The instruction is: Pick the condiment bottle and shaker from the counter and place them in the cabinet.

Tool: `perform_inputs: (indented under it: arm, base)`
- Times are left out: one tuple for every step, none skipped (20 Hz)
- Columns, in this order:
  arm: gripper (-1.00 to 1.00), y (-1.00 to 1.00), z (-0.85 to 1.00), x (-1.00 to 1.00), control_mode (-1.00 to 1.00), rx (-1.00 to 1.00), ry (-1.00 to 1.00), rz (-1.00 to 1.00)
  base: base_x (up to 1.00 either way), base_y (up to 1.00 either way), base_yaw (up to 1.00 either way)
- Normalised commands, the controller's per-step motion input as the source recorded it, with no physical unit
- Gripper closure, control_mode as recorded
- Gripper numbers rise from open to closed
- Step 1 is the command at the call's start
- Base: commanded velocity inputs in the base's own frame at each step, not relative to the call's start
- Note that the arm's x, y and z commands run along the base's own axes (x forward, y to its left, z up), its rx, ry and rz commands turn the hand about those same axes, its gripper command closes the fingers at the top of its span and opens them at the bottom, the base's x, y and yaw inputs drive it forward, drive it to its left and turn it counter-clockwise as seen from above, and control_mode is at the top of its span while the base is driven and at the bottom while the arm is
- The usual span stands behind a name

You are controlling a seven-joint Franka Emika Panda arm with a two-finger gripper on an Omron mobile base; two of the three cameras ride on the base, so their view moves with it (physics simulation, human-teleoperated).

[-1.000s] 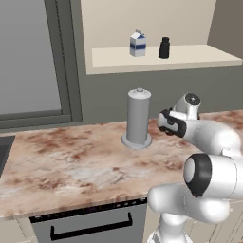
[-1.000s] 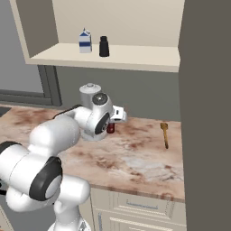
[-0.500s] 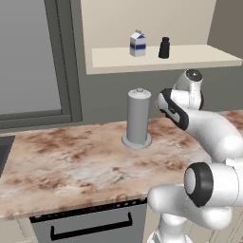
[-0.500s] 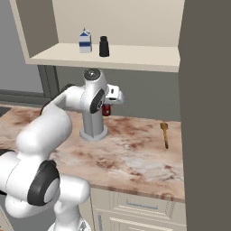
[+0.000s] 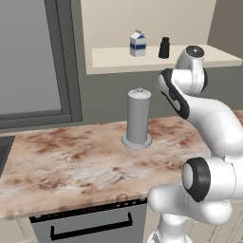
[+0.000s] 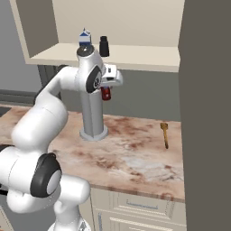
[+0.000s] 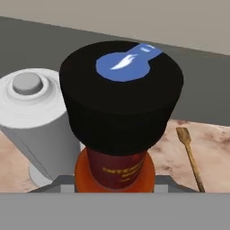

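Condiment bottle (image 6: 105,93): clamped in the closed tool (image 6: 108,88), now raised off the worktop (image 6: 135,149) toward the cabinet (image 6: 135,56), where the shaker (image 6: 104,46) is already shelved.

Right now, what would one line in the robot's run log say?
stage: carrying bottle to cabinet | tool: shut on bottle, lifted off counter | shaker: on cabinet shelf beside carton

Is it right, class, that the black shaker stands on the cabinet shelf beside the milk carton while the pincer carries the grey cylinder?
No. The right base view shows the pincer carrying the condiment bottle; the grey cylinder stands on the counter. The rest is right.
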Motion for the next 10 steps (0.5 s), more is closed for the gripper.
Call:
perform_inputs:
  arm:
    - [1.0,0.0,0.73,-0.01,-1.0,-0.1,0.0,-0.01]
    - [1.0,0.0,0.72,-0.04,-1.0,-0.09,0.0,-0.02]
    - [1.0,0.0,0.72,-0.08,-1.0,-0.08,0.0,-0.01]
    - [1.0,0.0,0.71,-0.1,-1.0,-0.07,-0.01,-0.01]
    - [1.0,0.0,0.72,-0.06,-1.0,-0.06,-0.02,-0.01]
    - [1.0,0.0,0.71,-0.07,-1.0,-0.07,-0.02,-0.01]
    - [1.0,-0.03,0.67,-0.02,-1.0,-0.05,-0.02,-0.01]
    - [1.0,-0.08,0.61,-0.01,-1.0,-0.03,-0.01,-0.01]
    - [1.0,-0.12,0.58,0.0,-1.0,0.0,-0.02,-0.01]
    - [1.0,-0.18,0.59,0.0,-1.0,0.0,-0.04,0.0]
  base:
    - [0.0,0.0,0.0]
    - [0.0,0.0,0.0]
    - [0.0,0.0,0.0]
    - [0.0,0.0,0.0]
    - [0.0,0.0,0.0]
    - [0.0,0.0,0.0]
    - [0.0,0.0,0.0]
    - [0.0,0.0,0.0]
    - [0.0,0.0,0.0]
    - [0.0,0.0,0.0]
